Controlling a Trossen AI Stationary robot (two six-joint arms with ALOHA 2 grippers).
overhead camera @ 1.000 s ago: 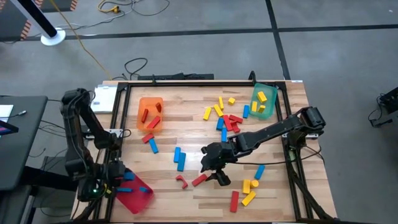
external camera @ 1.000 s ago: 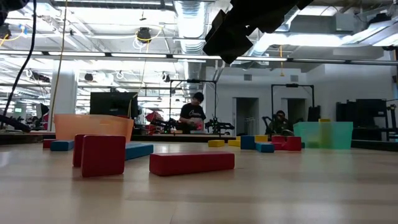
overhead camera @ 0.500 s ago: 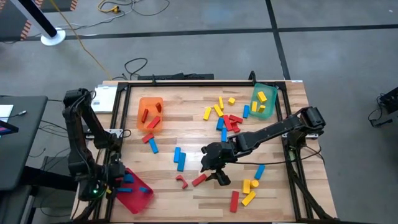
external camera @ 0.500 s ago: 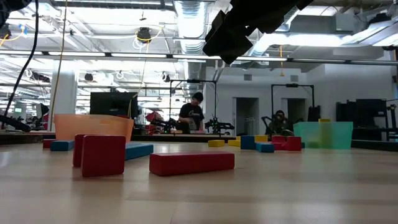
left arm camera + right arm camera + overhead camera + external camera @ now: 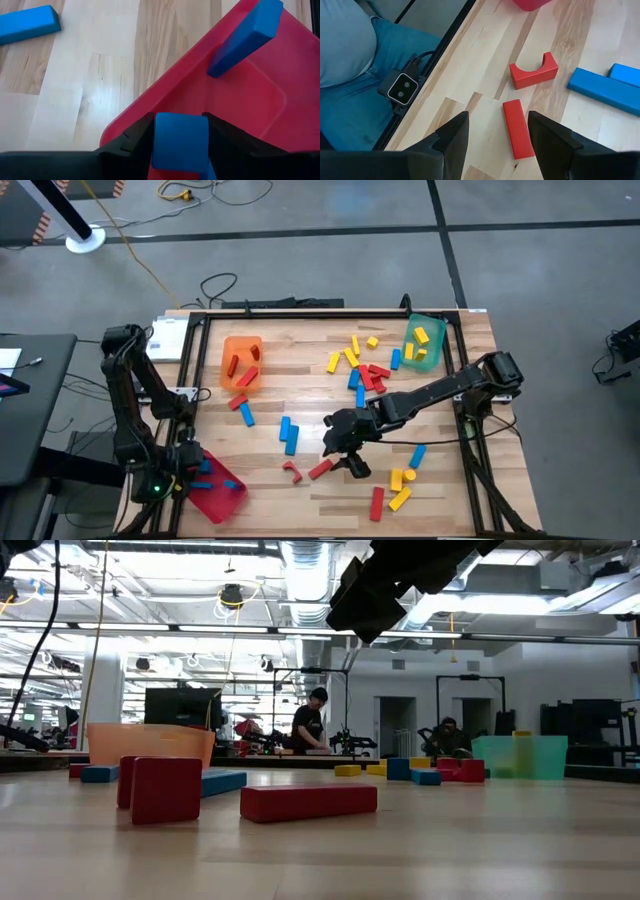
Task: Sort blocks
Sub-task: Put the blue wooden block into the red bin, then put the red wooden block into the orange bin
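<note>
From above: the desk (image 5: 300,385) carries three trays, an orange tray (image 5: 241,362) far left, a green tray (image 5: 423,342) far right and a red tray (image 5: 215,488) at the near-left corner. Blocks lie scattered: a mixed cluster (image 5: 360,365) of yellow, red and blue beside the green tray, two blue bars (image 5: 288,433) mid-desk, a red bar (image 5: 320,469) and a red arch piece (image 5: 292,472) near the front. The right gripper (image 5: 345,452) hangs just over that red bar; the left gripper (image 5: 185,470) sits at the red tray's edge.

Down at desk level: the red bar (image 5: 308,801) lies flat up front, a chunkier red block (image 5: 165,789) just left of it, and an arm looms dark overhead. Two people show far back in the room.

Left wrist: the left gripper (image 5: 181,142) is clamped on one blue block (image 5: 180,141), right over the red tray (image 5: 250,100). A second blue block (image 5: 245,37) leans on the tray's rim, a third blue bar (image 5: 27,24) lies out on the wood.

Right wrist: the right gripper (image 5: 499,131) is half open, nothing between its fingers (image 5: 454,135), and the red bar (image 5: 517,128) lies on the wood between them, below. The red arch piece (image 5: 533,71) sits just beyond, two blue bars (image 5: 605,85) off to the side. A person in blue jeans sits at the desk's edge.
</note>
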